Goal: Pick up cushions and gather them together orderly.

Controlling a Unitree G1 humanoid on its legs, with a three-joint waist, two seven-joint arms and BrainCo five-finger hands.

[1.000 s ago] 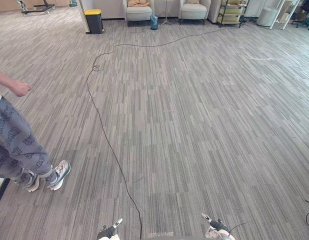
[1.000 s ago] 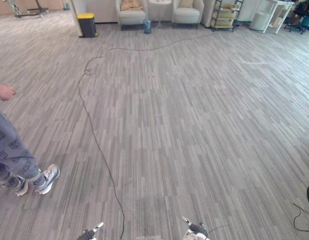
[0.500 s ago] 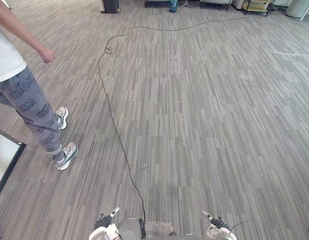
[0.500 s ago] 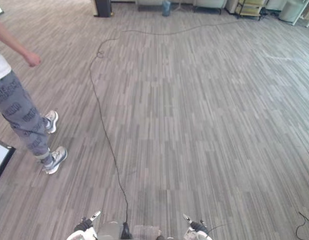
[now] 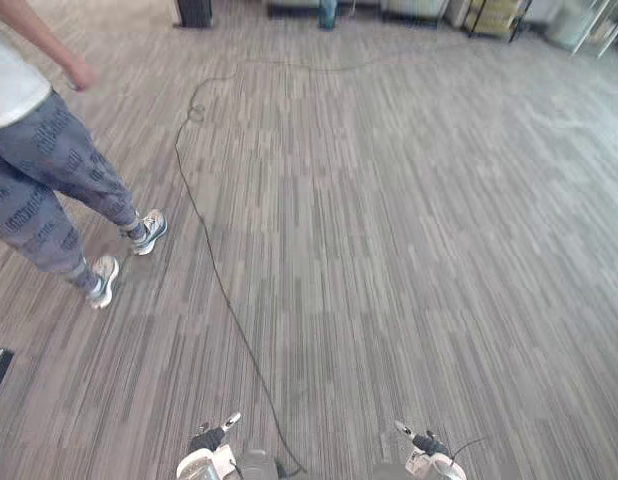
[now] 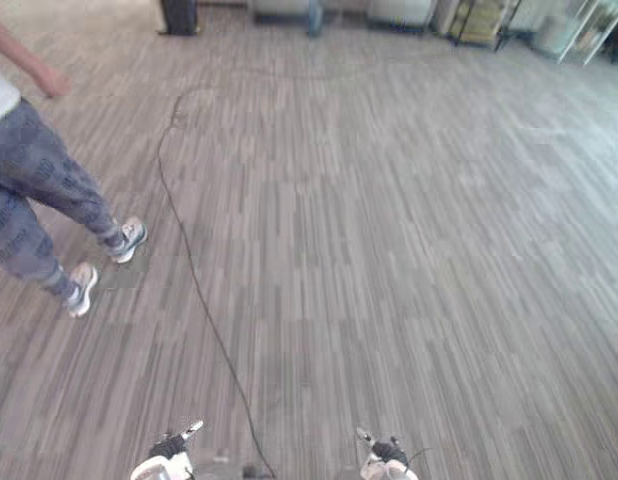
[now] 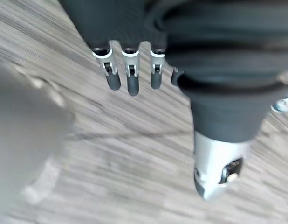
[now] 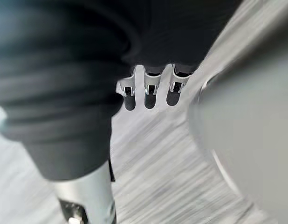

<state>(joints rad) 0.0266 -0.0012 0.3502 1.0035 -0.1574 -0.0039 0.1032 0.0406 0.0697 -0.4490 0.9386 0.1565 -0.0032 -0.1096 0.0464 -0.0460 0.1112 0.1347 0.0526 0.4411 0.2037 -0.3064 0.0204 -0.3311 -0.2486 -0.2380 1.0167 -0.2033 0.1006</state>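
Left hand (image 7: pixel 130 79): fingers straight and relaxed, holding nothing, over grey striped carpet (image 5: pixel 409 230); right hand (image 8: pixel 150 91): fingers likewise straight, holding nothing, over the same carpet; person (image 5: pixel 49 170) in patterned trousers and pale shoes, legs apart, at the robot's left; cushions: last seen on the armchairs by the far wall.

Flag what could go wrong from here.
1. A person strides close on the robot's left. A step or a swing of the open left robot hand that way could hit their leg or nearer shoe.
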